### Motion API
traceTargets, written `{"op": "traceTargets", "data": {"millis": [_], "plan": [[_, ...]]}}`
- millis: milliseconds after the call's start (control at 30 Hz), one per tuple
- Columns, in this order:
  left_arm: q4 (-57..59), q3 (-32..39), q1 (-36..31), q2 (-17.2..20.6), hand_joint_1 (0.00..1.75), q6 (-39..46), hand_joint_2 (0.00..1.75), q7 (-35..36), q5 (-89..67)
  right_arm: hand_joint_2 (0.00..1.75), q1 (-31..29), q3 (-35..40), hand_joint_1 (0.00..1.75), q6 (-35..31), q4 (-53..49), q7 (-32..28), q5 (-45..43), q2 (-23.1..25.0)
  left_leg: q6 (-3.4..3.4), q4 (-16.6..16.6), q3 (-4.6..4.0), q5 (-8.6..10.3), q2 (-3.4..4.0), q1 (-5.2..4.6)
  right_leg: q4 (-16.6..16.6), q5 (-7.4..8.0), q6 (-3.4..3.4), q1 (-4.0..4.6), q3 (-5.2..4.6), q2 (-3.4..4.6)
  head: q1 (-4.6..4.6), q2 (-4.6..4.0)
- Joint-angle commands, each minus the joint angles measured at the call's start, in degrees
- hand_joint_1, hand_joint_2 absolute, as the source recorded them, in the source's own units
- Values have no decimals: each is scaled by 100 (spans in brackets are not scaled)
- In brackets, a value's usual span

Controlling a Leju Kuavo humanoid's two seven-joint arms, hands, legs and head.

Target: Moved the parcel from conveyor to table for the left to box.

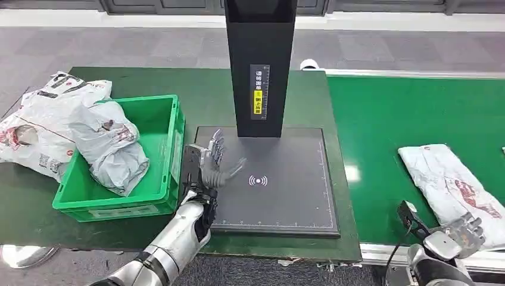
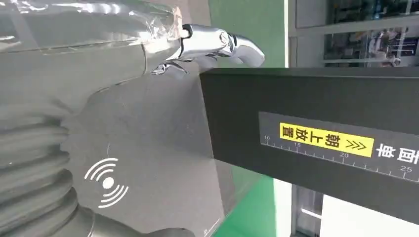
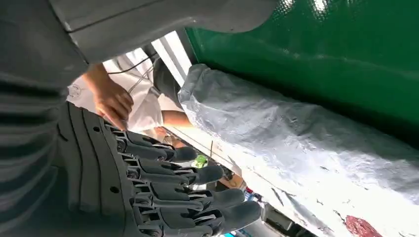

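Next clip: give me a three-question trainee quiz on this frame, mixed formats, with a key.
1. True or false: the parcel lies on the conveyor.
2. Which hand is nearest the parcel? A) left hand B) right hand
3. Fill in: the crate stands on the ___ of the scanner pad, seen from the head view.

Key:
1. True.
2. B; it is open beside the parcel, holding nothing.
3. Left.

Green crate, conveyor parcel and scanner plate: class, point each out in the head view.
green crate (image 1: 170,143), head view, its right wall.
parcel (image 1: 448,179), head view, its middle.
scanner plate (image 1: 292,190), head view, bare surface.
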Motion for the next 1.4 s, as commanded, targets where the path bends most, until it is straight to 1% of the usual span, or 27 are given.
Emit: {"op": "traceTargets", "data": {"millis": [33, 100, 200, 267, 367, 467, 733, 767, 800, 833, 867, 900, 933, 967, 1000, 1033, 1067, 1100, 1133, 1167, 1200, 1233, 1267, 1300, 1333, 1367, 1400], "plan": [[243, 190, -211, 182, 0, -237, 175, -17, -24, 175, 212, -12, 175, 841, 452, -733, -302, 282, -3, -6, 20, -1, 5, 17, -24, 5, -5, 16, 23, 7, 0, 0], [211, 221, -210, 198, 0, -200, 175, 1, -31, 175, 183, -227, 175, 825, 470, -843, -513, 323, -1, -10, 38, -2, 17, 32, -45, 11, -3, 32, 45, 21, 0, 0], [96, 298, -172, 215, 0, -188, 175, 56, -17, 175, 118, -239, 175, 760, 443, -859, -472, 348, 7, -7, 49, -7, 27, 37, -56, 17, 4, 36, 60, 31, 0, 0], [53, 325, -151, 221, 0, -180, 175, 79, -16, 175, 100, -261, 175, 690, 430, -858, -468, 368, 8, -8, 42, -3, 22, 34, -56, 21, 8, 33, 55, 27, 0, 0], [-187, 466, -20, 266, 0, -559, 175, 16, 233, 175, -44, -319, 175, 535, 423, -859, -495, 477, 17, -8, 46, 0, 24, 31, -55, 18, 12, 28, 61, 28, 0, 0], [-151, 482, 19, 278, 0, -563, 175, 70, 203, 175, -89, -459, 175, 410, 404, -884, -598, 513, 16, -7, 47, -5, 37, 28, -52, 19, 13, 25, 62, 41, 0, 0], [-100, 463, 41, 257, 0, -560, 175, 79, 171, 175, -56, -500, 175, 263, 374, -919, -621, 490, 4, -2, 42, -16, 26, 28, -45, 5, 2, 41, 55, 33, 0, 0], [-82, 428, 20, 268, 0, -513, 175, 120, 106, 175, -49, -517, 175, 149, 351, -932, -629, 498, 2, -12, 47, -14, 28, 28, -53, 6, -1, 41, 58, 35, 0, 0], [-48, 417, 0, 280, 0, -293, 175, 228, -7, 175, -59, -522, 175, -240, 268, -1124, -641, 531, 2, -8, 44, -16, 27, 29, -49, 5, -1, 43, 55, 34, 0, 0], [-113, 500, 52, 304, 0, -140, 175, 299, -14, 175, -165, -530, 175, -1210, 124, -1864, -755, 659, 2, -6, 41, -17, 24, 28, -45, 1, -3, 43, 53, 31, 0, 0], [-182, 555, 101, 340, 0, -104, 175, 325, -23, 175, -344, -506, 175, -1526, -5, -2102, -815, 808, 2, -10, 44, -17, 27, 28, -48, 1, -5, 43, 55, 33, 0, 0], [-272, 627, 167, 351, 0, -71, 175, 348, -31, 175, -428, -609, 175, -2024, -260, -2786, -1170, 999, 2, -6, 40, -18, 45, 28, -45, 5, -5, 43, 45, 52, 0, 0], [-339, 684, 215, 354, 0, -79, 175, 352, -28, 175, -499, -536, 175, -2171, -429, -3017, -1274, 1122, 2, -6, 32, -19, 56, 24, -36, 7, -5, 38, 36, 65, 2, 0], [-393, 759, 259, 343, 0, -49, 175, 372, -56, 175, -486, -479, 175, -2333, -893, -3664, -1759, 1353, 1, -11, 36, -19, 72, 25, -41, 13, -7, 38, 32, 84, 2, 0], [-400, 803, 270, 328, 0, -22, 175, 380, -103, 175, -360, -226, 175, -2354, -1448, -4143, -2162, 1519, 0, -7, 20, -21, 84, 23, -27, 13, -7, 32, 16, 93, 2, 0], [-399, 847, 274, 307, 0, -21, 175, 367, -136, 175, -170, 151, 175, -2290, -1998, -4293, -2512, 1609, -2, -6, 18, -23, 96, 23, -22, 14, -9, 28, 6, 106, 2, 0], [-399, 893, 272, 282, 0, 10, 175, 325, -187, 175, 125, 716, 175, -2143, -2788, -4448, -3051, 1672, -3, -4, -36, -25, 99, 26, -13, 11, -11, 26, 3, 102, 0, 0], [-412, 928, 268, 266, 0, 22, 175, 288, -203, 175, 341, 1199, 175, -2027, -3335, -4486, -3388, 1683, -4, -14, -12, -15, 76, 31, -28, 13, -10, 30, 0, 81, 0, 0], [-419, 940, 266, 259, 0, 19, 175, 286, -216, 175, 434, 1472, 175, -2022, -3563, -4218, -3445, 1637, -10, -19, 20, -18, 86, 33, -30, 13, -16, 33, -2, 91, 0, 0], [-443, 946, 262, 252, 0, 119, 175, 239, -285, 175, 570, 1905, 175, -2035, -3899, -4366, -3618, 1571, -8, -12, 17, -12, 62, 32, -26, 6, -15, 38, 3, 65, 0, 0], [-472, 919, 256, 252, 0, 133, 175, 191, -344, 175, 644, 2303, 175, -1999, -4113, -4383, -3528, 1531, -17, -11, 16, -10, 56, 32, -23, 4, -18, 39, 3, 64, 0, 0], [-506, 840, 255, 277, 0, 107, 175, 129, -431, 175, 665, 2418, 175, -1989, -4180, -4399, -3474, 1524, -18, -14, 18, -4, 36, 28, -23, 1, -15, 34, 8, 48, 0, 0], [-598, 672, 234, 276, 0, 182, 175, 29, -678, 175, 759, 2758, 175, -1908, -4407, -4272, -3295, 1596, -18, -7, 5, -1, 16, 30, -18, 0, -15, 36, 3, 30, 0, 0], [-636, 583, 204, 259, 0, 286, 175, 70, -827, 175, 798, 2959, 175, -1874, -4516, -4202, -3243, 1610, -20, -8, 10, -7, 31, 33, -17, -2, -19, 40, 4, 44, 0, 0], [-698, 548, 169, 221, 0, 389, 175, 131, -914, 175, 840, 3242, 175, -1756, -4656, -4127, -3226, 1600, -17, -7, 3, -3, 18, 28, -13, -2, -16, 34, 1, 32, 0, 0], [-695, 551, 132, 204, 0, 400, 175, 194, -908, 175, 872, 3425, 175, -1720, -4768, -4107, -3230, 1591, -19, -4, 5, -10, 35, 34, -9, -4, -19, 35, -3, 50, 0, 0], [-653, 553, 87, 205, 0, 456, 175, 242, -916, 175, 894, 3622, 175, -1756, -4835, -4011, -2979, 1523, -20, -7, 3, -5, 21, 37, -15, -3, -19, 37, -1, 38, 0, 0]]}}
